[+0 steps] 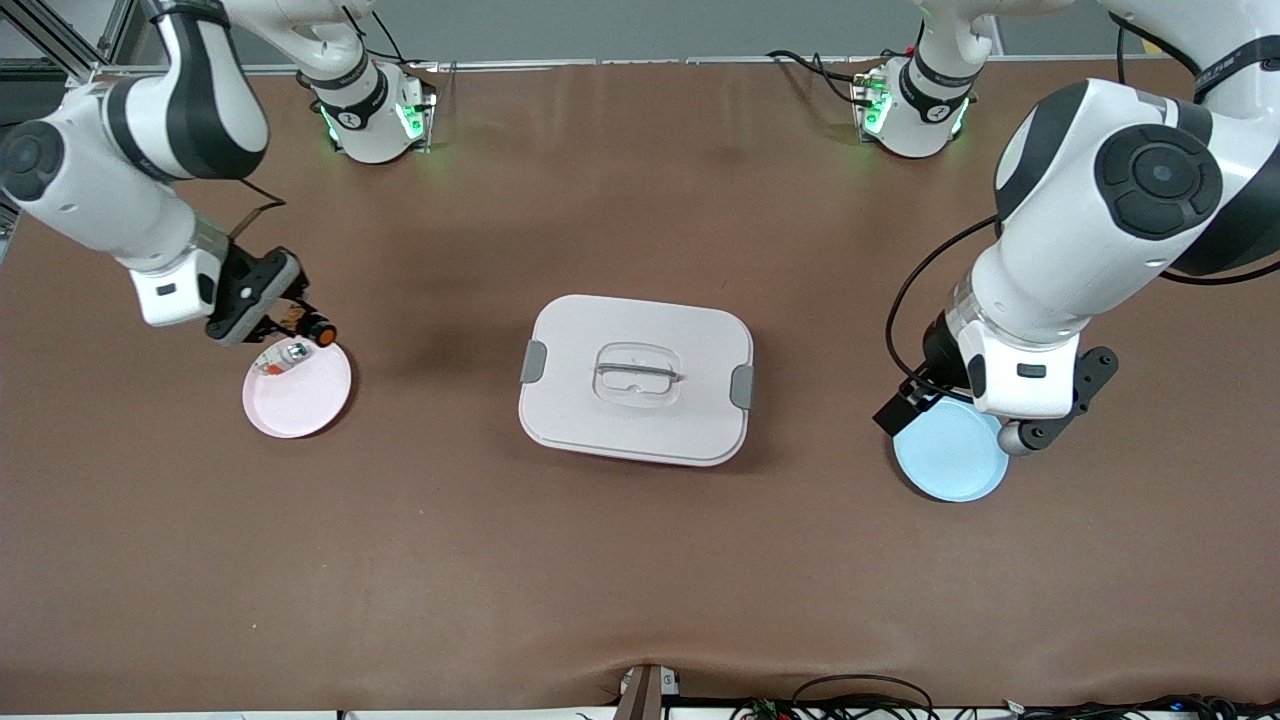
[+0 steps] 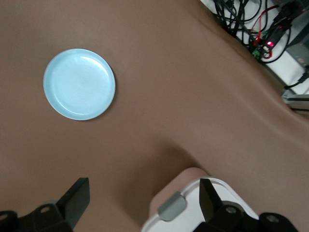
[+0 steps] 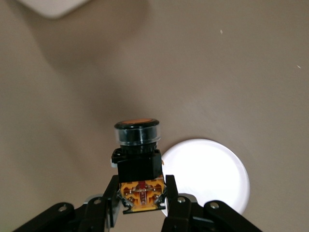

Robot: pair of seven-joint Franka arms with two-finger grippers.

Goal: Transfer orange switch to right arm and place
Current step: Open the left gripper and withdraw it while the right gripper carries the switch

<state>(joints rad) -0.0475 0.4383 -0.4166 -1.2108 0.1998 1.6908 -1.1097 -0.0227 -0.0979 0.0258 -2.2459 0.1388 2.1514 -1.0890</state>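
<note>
The orange switch (image 1: 318, 330), a black body with an orange cap and an orange base, hangs over the rim of the pink plate (image 1: 300, 395). My right gripper (image 1: 296, 322) is shut on its base. In the right wrist view the switch (image 3: 137, 145) sticks out from between the fingers of the right gripper (image 3: 141, 195), beside the plate (image 3: 212, 179). My left gripper (image 1: 950, 425) is moving, open, high above the table beside the blue plate (image 1: 950, 460). In the left wrist view the left gripper (image 2: 144, 200) has nothing between its fingers.
A small silver-white part with a red bit (image 1: 283, 357) lies on the pink plate. A white lidded box with grey clips (image 1: 636, 380) stands mid-table; its corner (image 2: 193, 208) shows by the left gripper. The blue plate (image 2: 79, 83) holds nothing.
</note>
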